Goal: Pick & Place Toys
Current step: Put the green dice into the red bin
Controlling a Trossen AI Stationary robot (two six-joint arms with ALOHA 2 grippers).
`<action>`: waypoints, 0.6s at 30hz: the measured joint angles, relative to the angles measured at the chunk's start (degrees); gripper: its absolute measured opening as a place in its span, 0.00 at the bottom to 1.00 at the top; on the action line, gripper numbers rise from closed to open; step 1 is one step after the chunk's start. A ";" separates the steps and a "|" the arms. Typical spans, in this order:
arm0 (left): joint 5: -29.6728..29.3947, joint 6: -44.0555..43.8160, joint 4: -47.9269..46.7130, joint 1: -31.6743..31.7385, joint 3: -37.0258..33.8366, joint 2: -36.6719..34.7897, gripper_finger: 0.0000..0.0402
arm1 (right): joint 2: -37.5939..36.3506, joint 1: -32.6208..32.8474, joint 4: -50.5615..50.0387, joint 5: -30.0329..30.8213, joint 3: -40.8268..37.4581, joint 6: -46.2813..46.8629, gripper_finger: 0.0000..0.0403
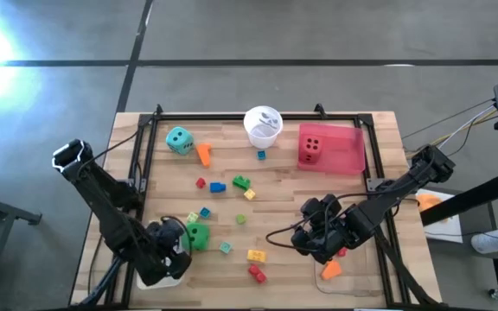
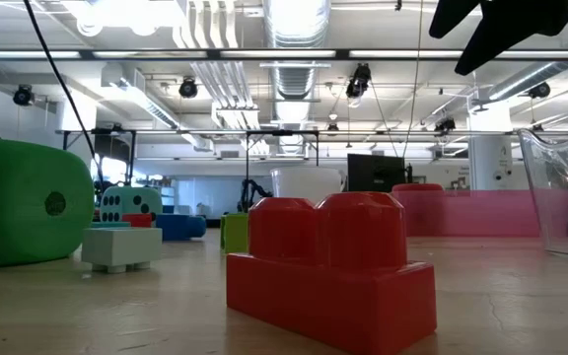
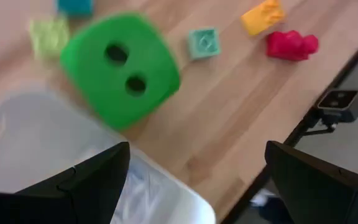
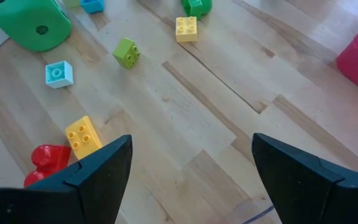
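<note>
The toys lie scattered on the wooden table (image 1: 318, 186). A green die (image 1: 197, 236) rests flat beside the white tray (image 3: 48, 143); a teal die (image 1: 178, 140) sits far left. A red die (image 1: 310, 149) lies in the pink tray (image 1: 344, 151). A yellow brick (image 1: 255, 255), a red brick (image 1: 257, 274) and a teal brick (image 3: 202, 42) lie near the front. My left gripper (image 3: 197, 180) hangs open over the white tray's edge, just short of the green die. My right gripper (image 4: 191, 174) hovers open above bare wood, right of the yellow brick (image 4: 82, 135).
A white cup (image 1: 263, 125) stands at the far middle. A clear tray at the near right holds an orange brick (image 1: 331, 269). Small bricks (image 1: 232, 185) dot the table's middle. A black frame runs round the table's edge (image 1: 145, 173).
</note>
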 joint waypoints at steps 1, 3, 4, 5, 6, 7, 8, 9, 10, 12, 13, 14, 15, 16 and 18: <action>-0.50 2.93 0.60 0.63 -0.13 0.02 0.94 | 0.00 0.00 0.02 0.00 0.00 -0.02 0.81; -1.16 8.08 1.42 1.86 -0.65 0.02 0.94 | 0.00 0.00 0.13 0.00 0.00 0.01 0.81; -1.22 9.99 1.44 2.44 -0.91 0.02 0.94 | 0.00 0.00 0.13 0.02 0.00 0.03 0.81; -1.23 11.54 1.50 2.99 -1.13 0.04 0.94 | 0.00 0.00 0.13 0.02 0.00 0.03 0.81; -1.24 12.83 1.62 3.51 -1.36 0.04 0.94 | 0.00 0.00 0.13 0.02 0.00 -0.01 0.81; -1.24 14.18 1.70 4.02 -1.58 0.04 0.94 | 0.00 0.00 0.13 0.02 0.00 -0.02 0.81; -1.19 15.92 1.60 4.47 -1.64 0.04 0.94 | 0.00 0.00 0.13 0.04 0.00 -0.02 0.81; -1.08 18.15 1.68 4.88 -1.65 0.04 0.94 | 0.00 0.00 0.13 0.06 0.00 -0.02 0.81; -1.06 20.78 1.85 5.40 -1.65 0.04 0.94 | 0.00 0.00 0.13 0.07 0.00 -0.02 0.81; -1.06 25.80 1.88 6.26 -1.65 0.04 0.94 | 0.00 0.00 0.13 0.07 0.00 -0.16 0.81; -1.18 28.19 1.81 6.51 -1.65 0.04 0.94 | 0.00 0.00 0.13 0.07 0.00 -0.26 0.81; -1.31 30.69 1.80 6.62 -1.65 0.04 0.94 | 0.00 0.00 0.13 0.08 0.00 -0.26 0.81; -1.45 32.73 1.85 6.71 -1.65 0.04 0.94 | 0.00 0.00 0.13 0.09 0.00 -0.26 0.81; -1.45 34.08 1.83 6.76 -1.65 0.04 0.94 | 0.00 0.00 0.11 0.09 0.00 -0.30 0.81; -1.41 35.29 1.83 6.76 -1.65 0.04 0.94 | 0.00 0.00 0.11 0.10 0.00 -0.40 0.81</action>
